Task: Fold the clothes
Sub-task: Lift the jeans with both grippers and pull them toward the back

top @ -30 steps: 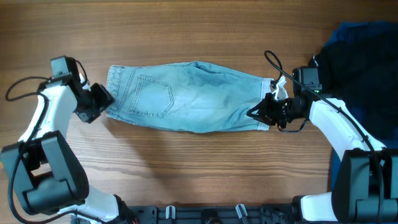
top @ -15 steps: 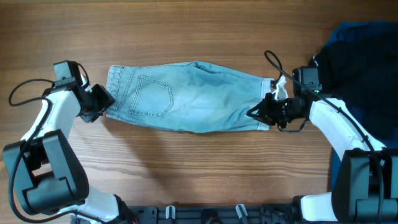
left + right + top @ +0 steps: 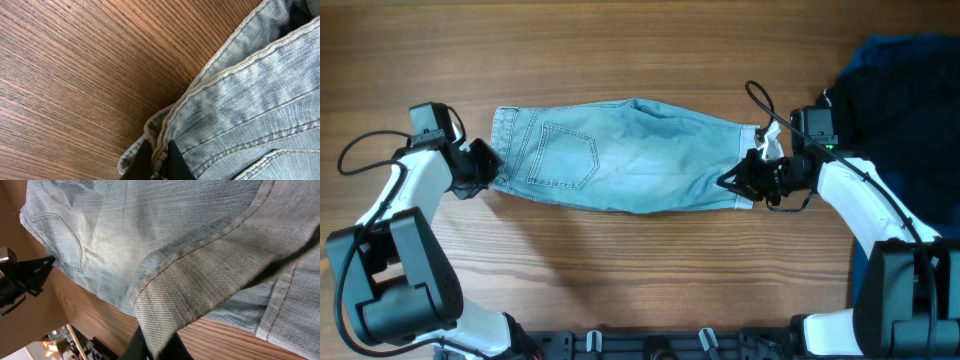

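Wooden table (image 3: 640,290), dark-blue fabric (image 3: 910,55)

**A:** What does the room look like from your end?

**B:** Mostly worktop (image 3: 640,40). It's warm brown wood, and on my overhead feed the grain runs left to right and fills nearly the whole picture.

**A:** How's the light?

**B:** Soft and even, so I get only faint shadows. Close up on the left wrist feed, the boards carry a mild sheen.

**A:** Anything at the edges?

**B:** At the far right there's a heap of dark-blue fabric (image 3: 920,55) with a black garment (image 3: 890,120) against it. A black rail (image 3: 650,345) runs along the near edge. On the right wrist feed I see a sliver of room (image 3: 30,352) past the worktop's edge, too blurred to read. No walls or windows that I can make out.
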Motion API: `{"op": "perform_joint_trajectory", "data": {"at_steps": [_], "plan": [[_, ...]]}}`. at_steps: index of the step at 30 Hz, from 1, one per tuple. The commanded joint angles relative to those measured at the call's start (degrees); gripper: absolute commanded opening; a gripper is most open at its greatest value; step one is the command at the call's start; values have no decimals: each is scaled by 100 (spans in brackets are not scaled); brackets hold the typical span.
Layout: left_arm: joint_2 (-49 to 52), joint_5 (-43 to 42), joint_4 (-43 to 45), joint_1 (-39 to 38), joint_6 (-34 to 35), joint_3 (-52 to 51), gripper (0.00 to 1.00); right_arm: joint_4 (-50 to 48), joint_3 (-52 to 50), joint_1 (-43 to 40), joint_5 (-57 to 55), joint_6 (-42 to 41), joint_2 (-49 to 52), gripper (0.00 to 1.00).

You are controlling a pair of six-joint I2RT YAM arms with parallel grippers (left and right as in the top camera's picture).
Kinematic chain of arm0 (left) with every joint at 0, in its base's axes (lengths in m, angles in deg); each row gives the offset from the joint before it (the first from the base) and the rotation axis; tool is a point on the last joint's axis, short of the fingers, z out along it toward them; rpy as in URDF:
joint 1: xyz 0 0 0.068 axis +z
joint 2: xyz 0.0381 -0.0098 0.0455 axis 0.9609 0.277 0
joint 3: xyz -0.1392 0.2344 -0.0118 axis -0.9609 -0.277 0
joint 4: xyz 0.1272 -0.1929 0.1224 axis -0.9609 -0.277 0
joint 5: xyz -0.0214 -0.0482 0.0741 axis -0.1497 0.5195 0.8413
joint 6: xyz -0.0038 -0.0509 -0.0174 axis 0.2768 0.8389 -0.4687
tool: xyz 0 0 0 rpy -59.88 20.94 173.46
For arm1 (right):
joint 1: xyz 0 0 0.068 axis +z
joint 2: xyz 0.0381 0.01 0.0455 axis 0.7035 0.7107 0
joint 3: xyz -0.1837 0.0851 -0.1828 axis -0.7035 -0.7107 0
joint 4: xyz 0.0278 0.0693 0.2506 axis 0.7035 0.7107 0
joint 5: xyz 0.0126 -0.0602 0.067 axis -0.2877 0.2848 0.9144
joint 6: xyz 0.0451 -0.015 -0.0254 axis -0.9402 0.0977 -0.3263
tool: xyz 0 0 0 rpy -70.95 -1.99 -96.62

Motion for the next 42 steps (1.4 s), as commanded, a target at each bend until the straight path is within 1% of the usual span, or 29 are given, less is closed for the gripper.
{"op": "perform_joint_trajectory", "data": {"at_steps": [1, 3, 8, 13, 15, 18, 20, 23, 27, 31, 35, 38, 42], "plan": [[-289, -431, -127, 9, 13, 101, 4, 48, 310, 35, -22, 79, -133, 4], [-562, -667, -216, 9, 13, 267, 4, 271, 575, 35, -11, 92, -144, 4], [-1342, -850, -426, -28, 17, 745, 4, 868, 1622, 35, -122, 214, -175, 4], [-1641, -850, -348, -286, 17, 1106, 4, 949, 2277, 35, -254, 184, -175, 5], [-1641, -848, -149, -409, 17, 1213, 4, 776, 2385, 35, -420, 57, -175, 4], [-1626, -844, 439, -525, 28, 1213, 4, 308, 2393, 35, -531, -76, -175, 4], [-1600, -839, 839, -522, 256, 1213, 4, -87, 2393, 35, -531, -125, -175, 4], [-1530, -798, 1408, -525, 295, 1213, 4, -671, 2393, 35, -772, -339, -175, 4], [-1178, -774, 2092, -522, 315, 1211, 4, -1311, 2393, 35, -1360, -391, -175, 4], [-509, -776, 2826, -525, 317, 1211, 4, -1790, 2393, 173, -2131, -389, -140, 4], [190, -710, 3508, -520, 466, 1211, 4, -2092, 2393, 415, -2955, -389, 59, 4], [741, -645, 4205, -518, 660, 1211, 4, -2437, 2393, 535, -3556, -476, 485, 4], [1156, -649, 4887, -520, 876, 1211, 4, -2796, 2393, 540, -3915, -688, 1154, 4]]}}
